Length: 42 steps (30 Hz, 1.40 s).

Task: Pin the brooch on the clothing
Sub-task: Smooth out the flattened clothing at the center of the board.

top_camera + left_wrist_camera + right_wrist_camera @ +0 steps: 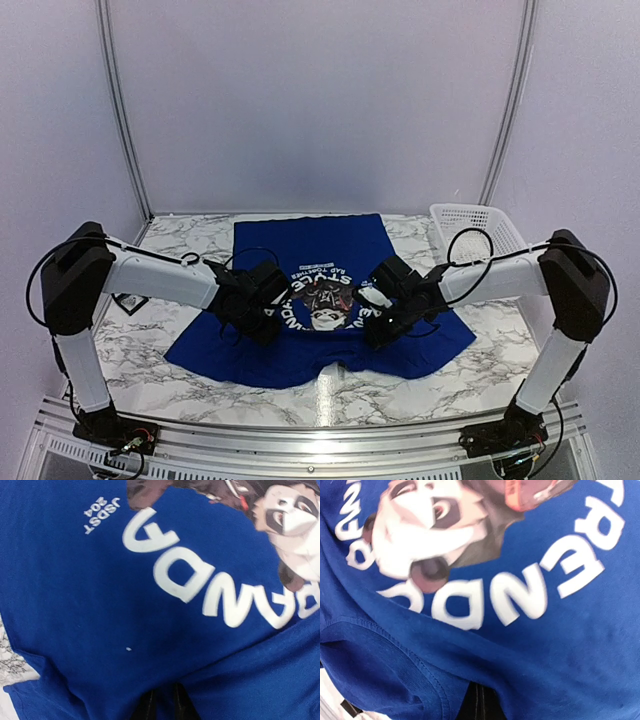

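Two arms, one garment, one basket. Left arm (160,275): elbow out, forearm angled inward and down; left gripper (165,707) nearly closed, just over the clothing (310,240). The clothing lies flat mid-table (450,375), between the arms. Right arm (500,275): mirrored pose; right gripper (477,705) clenched, with fabric bunched over its tips, so whether it pinches cloth cannot be told. Basket (480,225): far right.

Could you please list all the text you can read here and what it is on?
"PANDA": large white letters on the shirt.
"TREND": same white lettering.
"STYLE": same lettering.
"JSDST 204": small white print beside it.
Tiny line near "STYLE": too small to read.
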{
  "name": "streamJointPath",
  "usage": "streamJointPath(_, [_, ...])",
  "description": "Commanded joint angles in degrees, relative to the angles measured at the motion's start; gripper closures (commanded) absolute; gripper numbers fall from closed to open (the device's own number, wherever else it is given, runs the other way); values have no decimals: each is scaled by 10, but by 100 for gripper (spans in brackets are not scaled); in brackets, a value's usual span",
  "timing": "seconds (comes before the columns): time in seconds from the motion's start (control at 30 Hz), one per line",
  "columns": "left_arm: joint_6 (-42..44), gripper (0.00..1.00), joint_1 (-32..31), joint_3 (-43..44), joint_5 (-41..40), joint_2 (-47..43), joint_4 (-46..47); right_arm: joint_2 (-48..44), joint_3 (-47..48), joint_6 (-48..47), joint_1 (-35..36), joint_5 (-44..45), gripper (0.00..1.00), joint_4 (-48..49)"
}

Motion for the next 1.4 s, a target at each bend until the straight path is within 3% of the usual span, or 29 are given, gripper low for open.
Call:
streamJointPath(0.0, [37,84,28,20,-61,23,-1,34,34,-35,-18,32,100,-3])
streamJointPath(0.13, [73,77,19,35,-56,-3,8,46,83,-72,-16,20,100,-35])
streamJointPath(0.23, [111,75,-18,24,-30,-59,26,6,95,-103,10,9,100,-46])
streamJointPath(0.43, [133,78,-80,-31,110,-119,88,-46,35,-86,58,-80,100,20])
streamJointPath(0.83, [121,81,-84,-56,109,-39,99,17,-12,-47,60,-102,100,49])
streamJointPath(1.17, [120,77,-91,-181,167,-146,61,-81,-133,-14,94,-213,100,5])
streamJointPath(1.37, [154,66,-120,-158,156,-184,59,-100,-74,-18,103,-252,100,-9])
